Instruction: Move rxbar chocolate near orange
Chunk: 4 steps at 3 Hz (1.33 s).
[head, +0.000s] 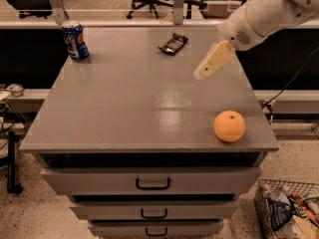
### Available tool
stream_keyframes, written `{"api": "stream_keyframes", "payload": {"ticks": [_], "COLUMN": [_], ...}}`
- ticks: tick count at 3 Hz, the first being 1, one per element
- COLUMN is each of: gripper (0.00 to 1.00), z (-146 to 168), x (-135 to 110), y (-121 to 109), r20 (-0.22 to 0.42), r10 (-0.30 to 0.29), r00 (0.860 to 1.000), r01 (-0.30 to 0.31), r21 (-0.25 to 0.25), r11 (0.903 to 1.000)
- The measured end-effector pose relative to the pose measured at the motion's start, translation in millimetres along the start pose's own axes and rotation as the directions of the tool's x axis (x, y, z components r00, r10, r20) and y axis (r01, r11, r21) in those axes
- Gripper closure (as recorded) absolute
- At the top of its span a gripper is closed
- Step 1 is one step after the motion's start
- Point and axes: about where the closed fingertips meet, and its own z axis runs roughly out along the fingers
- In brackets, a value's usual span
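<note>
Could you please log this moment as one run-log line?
gripper above table right side | rxbar chocolate far edge, untouched | orange front right | phase: pre-grasp

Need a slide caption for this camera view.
The end effector hovers above the cabinet top, between the rxbar chocolate at the back and the orange in front.

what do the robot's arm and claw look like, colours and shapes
The arm is a thick, rounded white tube with a small patch of dark dotted holes near its wrist end. The claw is a pale tan, flattish tapering piece with a lighter tip, over the back right of the grey cabinet top. No cables or markings show on either.
</note>
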Motion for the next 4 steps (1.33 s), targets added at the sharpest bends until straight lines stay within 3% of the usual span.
{"api": "stream_keyframes", "payload": {"ticks": [1,2,4], "gripper": [0.00,0.00,0.00], "z": [43.9,68.8,94.7], "x": [-21.1,-37.0,-60.4], "y": [-29.4,-53.3,-75.2], "r20": [0.115,0.183,0.247], "r10": [0.068,0.122,0.240], "r00": [0.991,0.975,0.939], "r01": [-0.070,-0.132,-0.269], "r21": [0.014,0.046,0.095], "r11": [0.9975,0.9901,0.9583]}}
